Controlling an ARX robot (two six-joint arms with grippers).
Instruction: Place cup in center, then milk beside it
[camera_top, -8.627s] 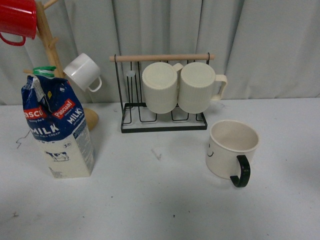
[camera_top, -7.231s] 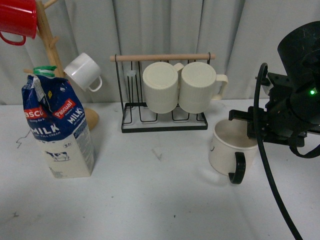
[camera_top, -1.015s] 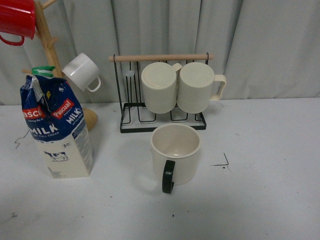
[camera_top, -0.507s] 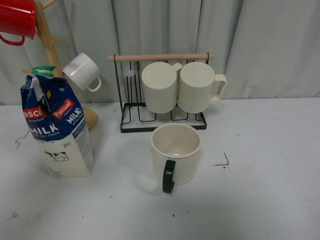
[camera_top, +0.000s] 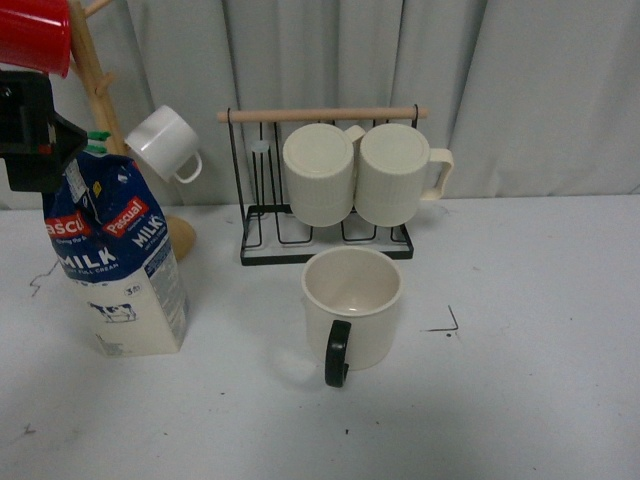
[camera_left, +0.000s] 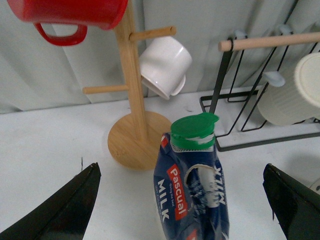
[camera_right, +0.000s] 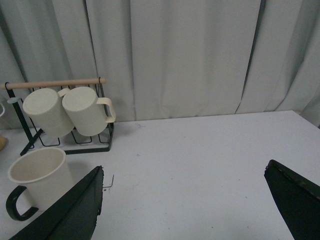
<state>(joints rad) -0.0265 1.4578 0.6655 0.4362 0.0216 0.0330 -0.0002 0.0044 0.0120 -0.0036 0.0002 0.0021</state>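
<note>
At the centre of the worktop (camera_top: 520, 400) the cup (camera_top: 352, 310) stands placed, so the milk (camera_top: 120, 270) step is in hand: the left gripper (camera_left: 182, 200) hovers over it at far left, fingers (camera_left: 70, 210) wide apart, and should next descend and close.

On my screen I see a pale grey curtain (camera_top: 540, 90) that closes the whole back of the scene. It hangs in long vertical folds and comes down to the rear edge of the table (camera_top: 540, 400). In the right wrist view one deep fold looks darker than the others. The table is white and matt. Right of its middle I see a small black corner-shaped mark (camera_top: 447, 324), and near the left edge a thin dark scratch (camera_top: 38, 282). The light is soft and even, and the shadows on the table are faint.
</note>
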